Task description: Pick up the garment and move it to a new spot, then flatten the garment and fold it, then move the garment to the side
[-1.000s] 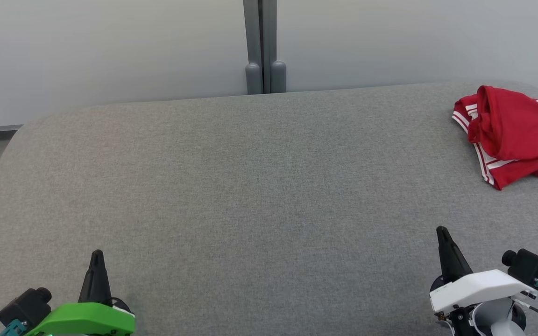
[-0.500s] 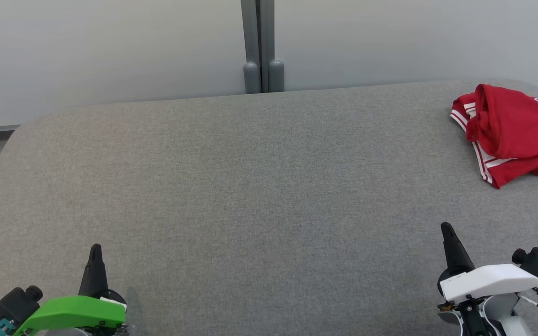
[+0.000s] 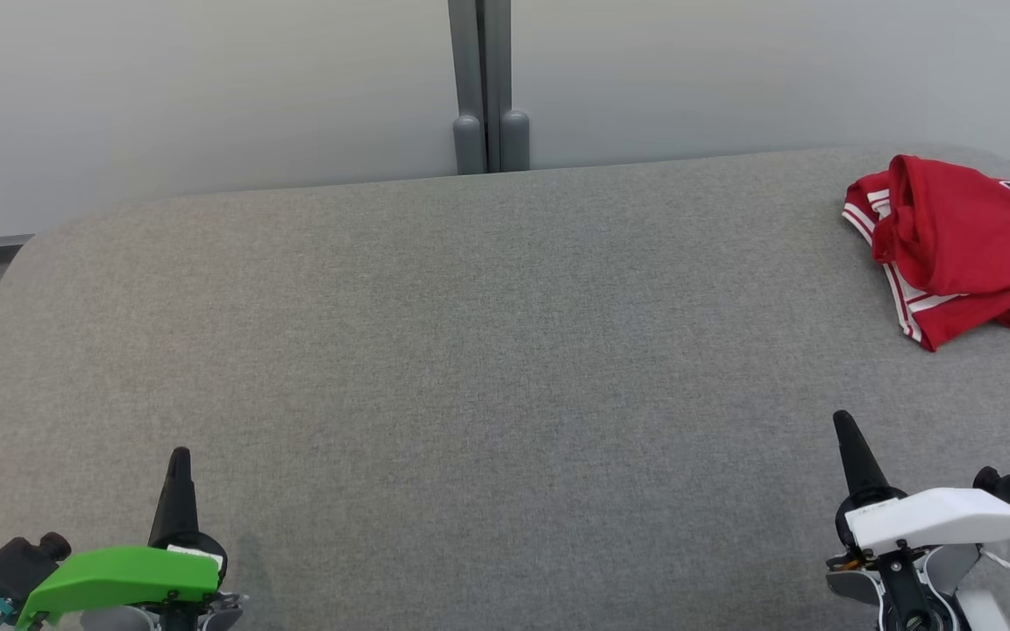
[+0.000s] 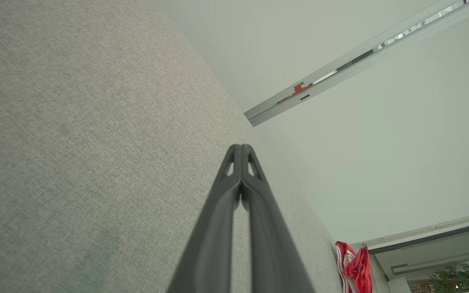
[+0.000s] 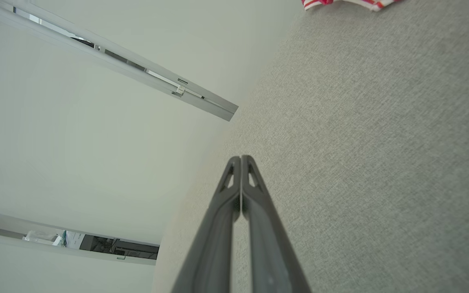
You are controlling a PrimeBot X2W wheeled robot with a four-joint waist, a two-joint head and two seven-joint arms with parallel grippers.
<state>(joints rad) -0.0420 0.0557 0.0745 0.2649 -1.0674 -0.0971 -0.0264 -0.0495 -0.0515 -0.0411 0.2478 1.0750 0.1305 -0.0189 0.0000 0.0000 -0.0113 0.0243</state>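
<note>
Head view: the garment (image 3: 961, 245), a red jersey, lies folded at the upper right of the grey fabric surface (image 3: 470, 350), cut by the frame edge. The left hand (image 3: 179, 464) and right hand (image 3: 847, 429) sit at the lower corners, well apart from it; judged a parked posture.

Left wrist view: the left hand (image 4: 240, 149) is pressed closed and empty, which the head view cannot settle. The garment (image 4: 354, 266) shows at lower right.

Right wrist view: the right hand (image 5: 240, 159) is likewise closed and empty. A striped hem of the garment (image 5: 340, 3) shows at the top edge.

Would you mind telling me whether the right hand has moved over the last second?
Yes: measured against the grey wall post, the right hand has drifted to the right and slightly up the head view.
</note>
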